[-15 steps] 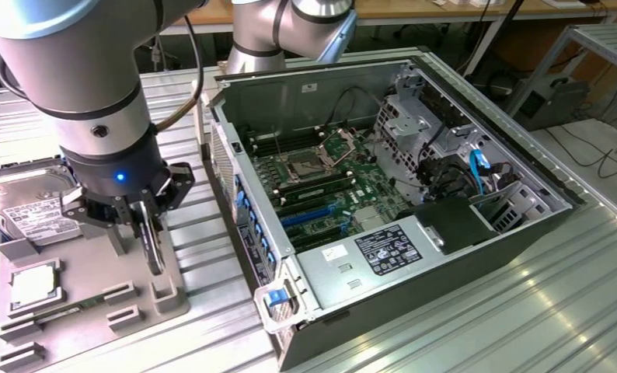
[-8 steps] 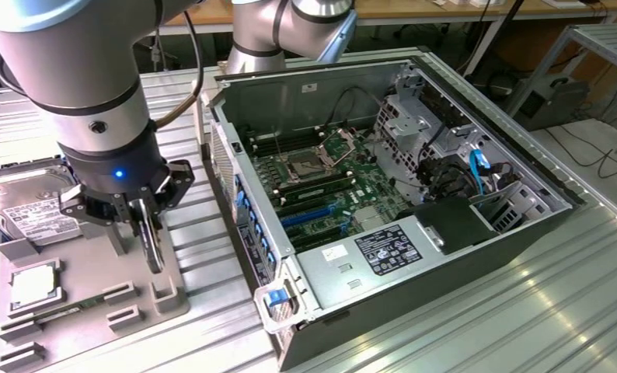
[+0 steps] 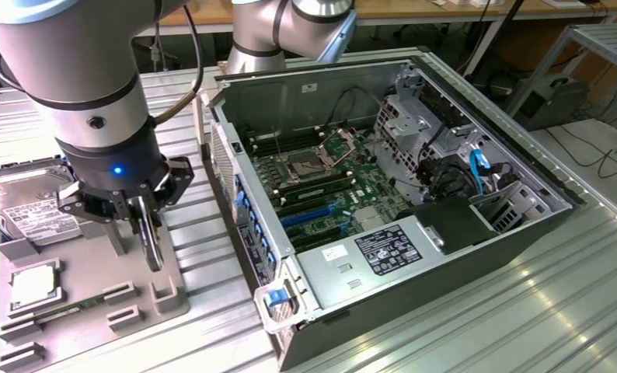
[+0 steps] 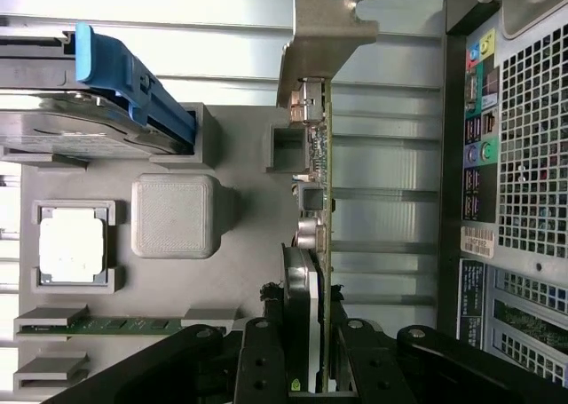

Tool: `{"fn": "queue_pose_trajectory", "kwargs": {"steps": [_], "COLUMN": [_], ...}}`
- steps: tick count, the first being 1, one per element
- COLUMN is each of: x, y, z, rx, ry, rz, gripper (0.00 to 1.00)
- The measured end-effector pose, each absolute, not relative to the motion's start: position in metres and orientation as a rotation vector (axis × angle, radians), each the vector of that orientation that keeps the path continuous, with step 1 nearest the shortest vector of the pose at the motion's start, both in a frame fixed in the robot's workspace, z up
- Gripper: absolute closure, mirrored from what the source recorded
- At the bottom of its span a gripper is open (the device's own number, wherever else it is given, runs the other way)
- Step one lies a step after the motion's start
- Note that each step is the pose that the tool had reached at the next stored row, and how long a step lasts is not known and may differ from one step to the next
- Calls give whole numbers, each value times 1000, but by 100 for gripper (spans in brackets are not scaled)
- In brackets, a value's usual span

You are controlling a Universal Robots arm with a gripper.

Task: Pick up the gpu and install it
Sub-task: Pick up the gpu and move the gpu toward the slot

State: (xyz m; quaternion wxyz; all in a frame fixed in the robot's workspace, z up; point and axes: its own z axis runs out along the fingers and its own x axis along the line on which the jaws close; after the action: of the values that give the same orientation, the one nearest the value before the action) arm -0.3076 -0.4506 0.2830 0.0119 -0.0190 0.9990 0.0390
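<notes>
The gpu [image 3: 151, 249] is a thin card held upright with its silver end bracket at the far end, over the grey fixture tray [image 3: 91, 311] on the side nearest the computer. My gripper [image 3: 132, 214] is shut on it from above. The wrist view sees the gpu [image 4: 325, 182] edge-on: green board, black cooler between the black fingers [image 4: 266, 360], and the silver bracket at the far end. My gripper [image 4: 315, 337] clamps both faces. The card sits just beside the tray's slotted holders; I cannot tell whether it touches them.
An open computer case [image 3: 287, 89] lies beside the tray, motherboard [image 3: 319, 183] exposed; its rear panel [image 4: 524, 155] is close to the card. On the tray are a hard drive [image 3: 29, 210] with a blue clip [image 4: 133, 75], a square CPU [image 4: 73, 247] and a memory stick [image 4: 124, 326].
</notes>
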Motion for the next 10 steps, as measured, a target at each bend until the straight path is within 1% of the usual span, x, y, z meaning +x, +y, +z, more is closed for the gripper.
{"fn": "queue_pose_trajectory", "kwargs": {"steps": [10], "x": [-308], "y": [-451], "z": [288], "rx": [-59], "ry": [3115], "rz": [126], "gripper": [72]}}
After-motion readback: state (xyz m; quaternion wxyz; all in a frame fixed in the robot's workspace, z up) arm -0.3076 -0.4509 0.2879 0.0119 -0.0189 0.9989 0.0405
